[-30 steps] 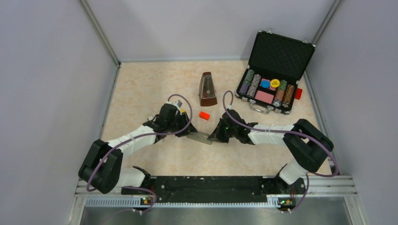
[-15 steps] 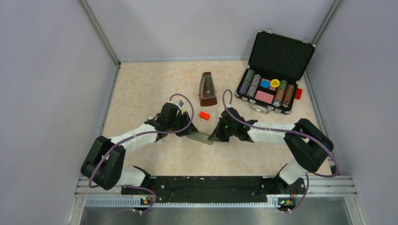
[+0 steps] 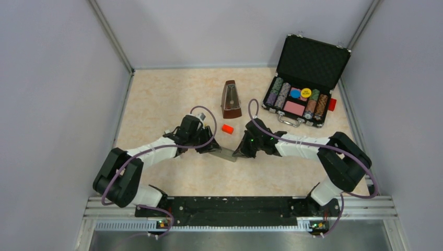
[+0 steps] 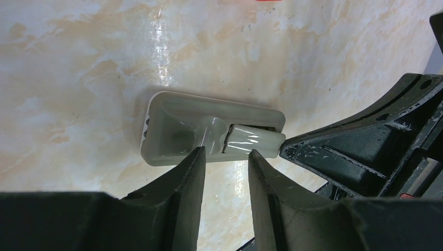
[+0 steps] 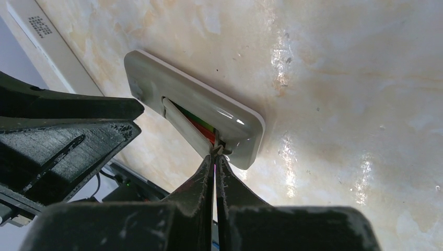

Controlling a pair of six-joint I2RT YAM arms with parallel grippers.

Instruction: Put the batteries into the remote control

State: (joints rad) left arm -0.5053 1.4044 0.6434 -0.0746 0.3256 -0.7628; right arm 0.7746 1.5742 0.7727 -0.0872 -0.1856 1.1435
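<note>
You are bracing the seemingly light, slippery remote control [image 4: 177, 120] by its long edge, left gripper [image 4: 227, 153] half-open and empty, closed right gripper [image 5: 216, 154] pressing the thin cover [image 5: 185, 128].

Two hands at work, left hand [image 3: 209, 149] and right hand [image 3: 238, 152], with one grey remote [image 3: 223, 153] between them. Inside it, one red-orange battery [image 5: 205, 129] and one green battery [image 5: 189, 114] (slivers only). Beyond the hands: one metronome [image 3: 230, 99], one red-orange block [image 3: 227, 128], one open chip case [image 3: 312, 57].

Metronome [image 3: 231, 99], red block [image 3: 227, 128] nr remote [image 3: 224, 153]
</note>
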